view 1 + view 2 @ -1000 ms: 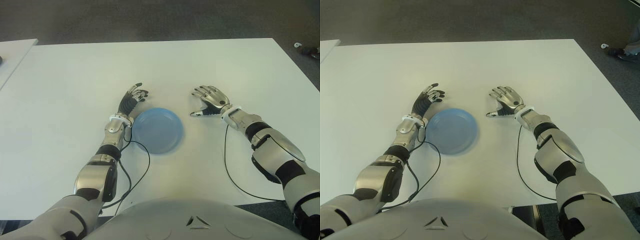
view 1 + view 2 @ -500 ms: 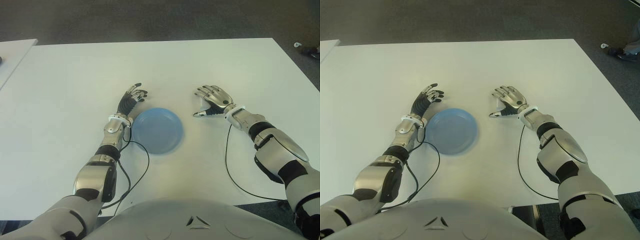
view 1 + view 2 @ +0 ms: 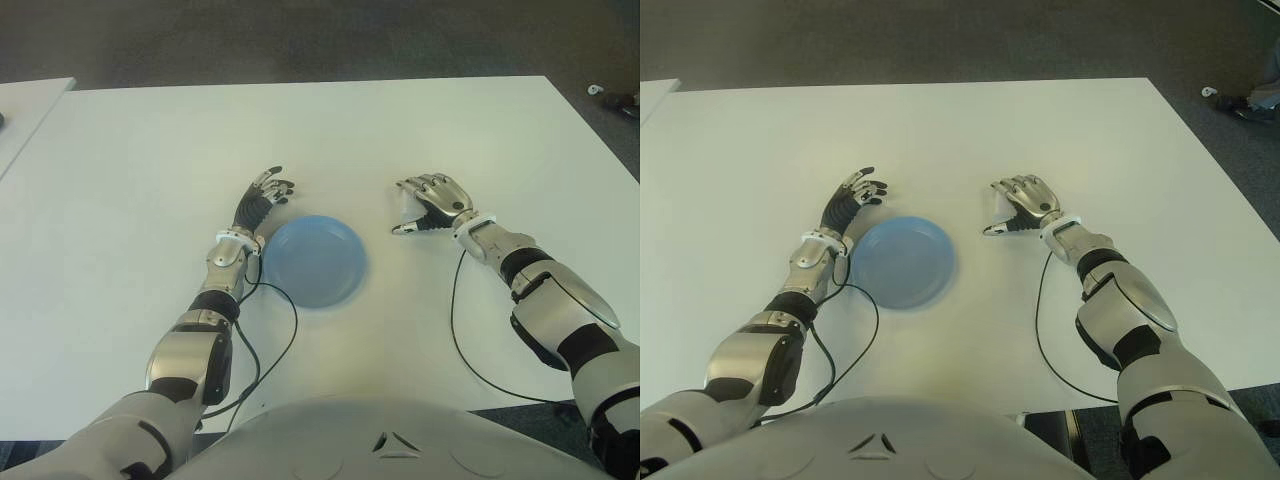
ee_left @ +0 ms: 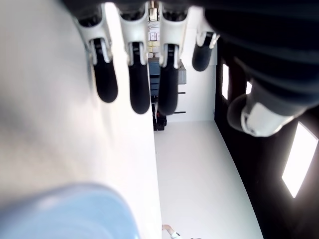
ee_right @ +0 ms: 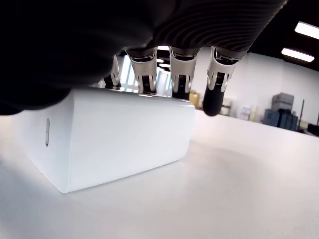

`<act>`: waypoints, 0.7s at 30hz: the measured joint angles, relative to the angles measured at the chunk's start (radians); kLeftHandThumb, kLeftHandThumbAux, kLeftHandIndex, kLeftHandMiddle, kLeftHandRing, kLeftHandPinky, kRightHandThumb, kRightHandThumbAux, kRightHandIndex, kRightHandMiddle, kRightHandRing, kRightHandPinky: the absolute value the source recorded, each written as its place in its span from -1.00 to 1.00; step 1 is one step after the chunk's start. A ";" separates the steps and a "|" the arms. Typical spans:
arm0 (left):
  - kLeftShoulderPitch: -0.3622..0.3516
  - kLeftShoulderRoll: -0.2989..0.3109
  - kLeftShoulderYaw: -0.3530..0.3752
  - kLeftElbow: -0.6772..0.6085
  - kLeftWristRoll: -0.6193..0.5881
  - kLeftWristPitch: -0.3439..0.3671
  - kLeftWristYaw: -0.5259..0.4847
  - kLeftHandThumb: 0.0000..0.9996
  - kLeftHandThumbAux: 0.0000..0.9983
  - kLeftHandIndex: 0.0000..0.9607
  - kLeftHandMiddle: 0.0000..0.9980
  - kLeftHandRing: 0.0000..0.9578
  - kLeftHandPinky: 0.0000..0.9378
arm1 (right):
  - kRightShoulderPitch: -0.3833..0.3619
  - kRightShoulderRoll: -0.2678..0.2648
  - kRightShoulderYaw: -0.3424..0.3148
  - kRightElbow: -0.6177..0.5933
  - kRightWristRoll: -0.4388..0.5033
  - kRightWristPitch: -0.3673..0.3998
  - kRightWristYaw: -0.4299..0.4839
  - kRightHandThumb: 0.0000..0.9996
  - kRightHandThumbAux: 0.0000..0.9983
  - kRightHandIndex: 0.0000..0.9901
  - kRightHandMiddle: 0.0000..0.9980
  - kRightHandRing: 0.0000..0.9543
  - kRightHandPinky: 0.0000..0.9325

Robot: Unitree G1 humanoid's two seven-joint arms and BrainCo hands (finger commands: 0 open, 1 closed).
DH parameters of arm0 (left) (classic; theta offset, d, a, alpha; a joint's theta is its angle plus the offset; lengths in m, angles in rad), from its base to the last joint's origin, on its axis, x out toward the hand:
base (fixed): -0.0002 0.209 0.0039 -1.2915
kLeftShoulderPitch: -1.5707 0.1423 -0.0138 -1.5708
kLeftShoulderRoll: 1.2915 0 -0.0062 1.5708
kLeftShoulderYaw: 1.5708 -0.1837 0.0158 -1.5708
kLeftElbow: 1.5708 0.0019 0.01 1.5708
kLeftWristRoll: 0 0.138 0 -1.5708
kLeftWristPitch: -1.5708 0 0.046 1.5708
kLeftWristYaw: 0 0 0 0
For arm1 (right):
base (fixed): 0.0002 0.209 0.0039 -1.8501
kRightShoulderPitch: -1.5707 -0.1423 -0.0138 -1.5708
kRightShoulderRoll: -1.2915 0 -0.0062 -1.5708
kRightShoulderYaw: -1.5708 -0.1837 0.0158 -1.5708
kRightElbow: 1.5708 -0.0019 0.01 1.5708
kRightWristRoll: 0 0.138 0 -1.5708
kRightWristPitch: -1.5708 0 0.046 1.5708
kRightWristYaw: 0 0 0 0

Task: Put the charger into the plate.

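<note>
The blue plate lies on the white table between my two hands. The charger is a white block standing on the table right of the plate, and only a sliver of it shows under my right hand. That hand arches over it: the fingers bend down over the block's top and far edge, while the thumb points toward the plate on the near side and is apart from it. My left hand shows at the plate's far left rim, its fingers spread and holding nothing.
A black cable loops from my left forearm across the table near the plate's front. Another cable runs from the right wrist toward the table's front edge. A second white table stands off to the left.
My right hand has shifted slightly to the right and its fingers have curled down further over the charger. The left hand and the plate have not moved.
</note>
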 measured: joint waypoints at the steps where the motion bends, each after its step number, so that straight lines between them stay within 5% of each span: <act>1: 0.000 0.000 0.000 0.000 0.000 0.000 0.000 -1.00 0.03 -0.68 -0.33 -0.29 -0.28 | 0.003 0.000 -0.003 0.000 0.001 0.000 -0.010 -0.24 -0.47 -0.19 0.21 0.27 0.45; 10: 0.001 0.000 0.000 -0.002 0.000 -0.002 0.000 -1.00 0.06 -0.66 -0.31 -0.28 -0.27 | 0.034 0.010 -0.009 -0.005 -0.007 0.019 -0.233 -0.09 0.07 0.30 0.64 0.74 0.89; 21: 0.007 0.001 0.000 -0.008 -0.001 -0.014 0.000 -1.00 0.05 -0.65 -0.31 -0.28 -0.28 | 0.072 0.032 -0.063 -0.001 0.032 -0.012 -0.316 0.19 0.36 0.52 0.74 0.83 0.88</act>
